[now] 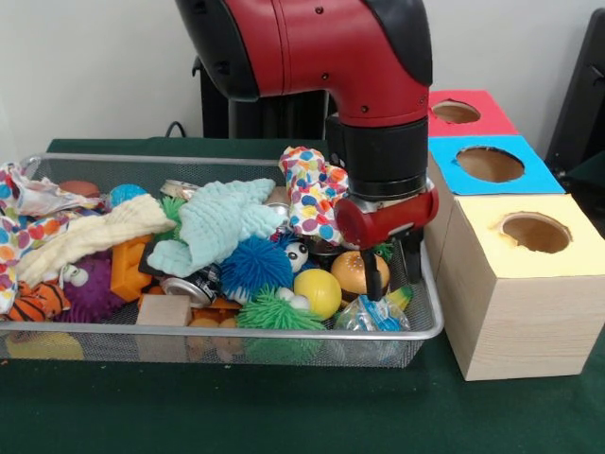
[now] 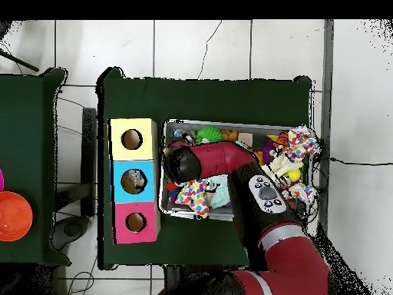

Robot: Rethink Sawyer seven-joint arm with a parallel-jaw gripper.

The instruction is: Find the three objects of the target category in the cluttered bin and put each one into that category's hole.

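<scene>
Front view: the wire bin (image 1: 430,322) is the landmark.
Gripper (image 1: 394,276): down inside the bin's end nearest the wooden boxes (image 1: 515,303), jaws apart, black fingers (image 1: 372,274) over a clear plastic bag, not closed on it.
Boxes: yellow, blue, red tops, just beside the bin.
Blue hole (image 2: 133,180): something inside, unclear.
Counter (image 1: 284,407): green cloth.

Wire-mesh metal bin (image 1: 416,333) gleams — pale raw-wood boxes (image 1: 515,317) beside it, topped with matt coloured paper. Fluffy mint cloth (image 1: 227,222), spiky rubbery blue ball (image 1: 257,265), glossy yellow ball (image 1: 318,291) — green felt-like table cover (image 1: 284,407).
</scene>
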